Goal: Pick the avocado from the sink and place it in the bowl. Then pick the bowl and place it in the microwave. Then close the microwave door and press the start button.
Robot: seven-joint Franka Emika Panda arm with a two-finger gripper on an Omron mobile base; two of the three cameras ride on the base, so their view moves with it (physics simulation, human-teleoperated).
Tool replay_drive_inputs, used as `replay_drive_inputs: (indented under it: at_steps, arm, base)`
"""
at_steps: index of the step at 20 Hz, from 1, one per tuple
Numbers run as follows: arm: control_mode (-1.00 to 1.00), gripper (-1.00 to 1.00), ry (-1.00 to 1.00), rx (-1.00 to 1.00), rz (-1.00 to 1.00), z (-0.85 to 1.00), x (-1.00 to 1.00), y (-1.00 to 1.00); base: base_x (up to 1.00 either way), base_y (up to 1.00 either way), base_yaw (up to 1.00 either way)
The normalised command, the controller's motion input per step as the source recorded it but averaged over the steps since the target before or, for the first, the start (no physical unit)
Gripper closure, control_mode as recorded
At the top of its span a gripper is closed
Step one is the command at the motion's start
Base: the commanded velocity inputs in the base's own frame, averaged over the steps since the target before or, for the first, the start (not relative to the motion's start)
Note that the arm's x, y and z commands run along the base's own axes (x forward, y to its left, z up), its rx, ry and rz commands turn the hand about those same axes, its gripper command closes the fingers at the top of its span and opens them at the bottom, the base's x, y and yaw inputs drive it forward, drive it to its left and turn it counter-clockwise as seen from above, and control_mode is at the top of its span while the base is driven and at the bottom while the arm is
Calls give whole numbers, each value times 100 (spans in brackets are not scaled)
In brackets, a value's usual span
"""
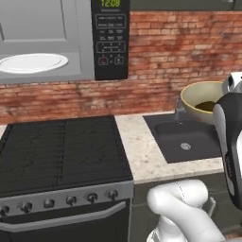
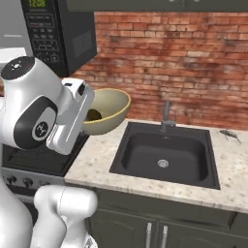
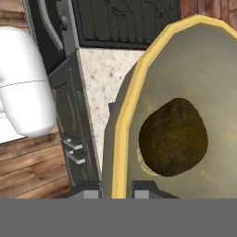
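The gripper (image 3: 117,192) is clamped on the thin rim of the bowl (image 2: 109,112), one finger inside the wall and one outside, holding it in the air above the counter (image 2: 97,162) just left of the sink (image 2: 164,155). The avocado (image 3: 172,137) lies loose on the bowl's floor. The bowl looks stiff and light, but a one-sided rim pinch will probably let it tilt, and the round fruit can roll, so it likely needs level, slow carrying toward the microwave (image 1: 61,42) up at the far left.

Speckled countertop (image 2: 97,164) carries the recessed sink (image 2: 164,155); a small dark object (image 2: 230,136) lies at the sink's 2 o'clock.
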Motion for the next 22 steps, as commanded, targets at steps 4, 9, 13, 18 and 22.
replay_drive_inputs:
  at_steps: [4, 9, 13, 18, 22]
  arm:
    - [100, 100, 0, 0, 0, 0, 0, 0]
    - [100, 100, 0, 0, 0, 0, 0, 0]
    - [100, 100, 0, 0, 0, 0, 0, 0]
    - [100, 100, 0, 0, 0, 0, 0, 0]
    - [100, 100, 0, 0, 0, 0, 0, 0]
  base:
    - [-24, 71, 1]
    - [-22, 72, 0]
    - [-13, 48, 0]
    - [-16, 40, 0]
    - [-27, 32, 0]
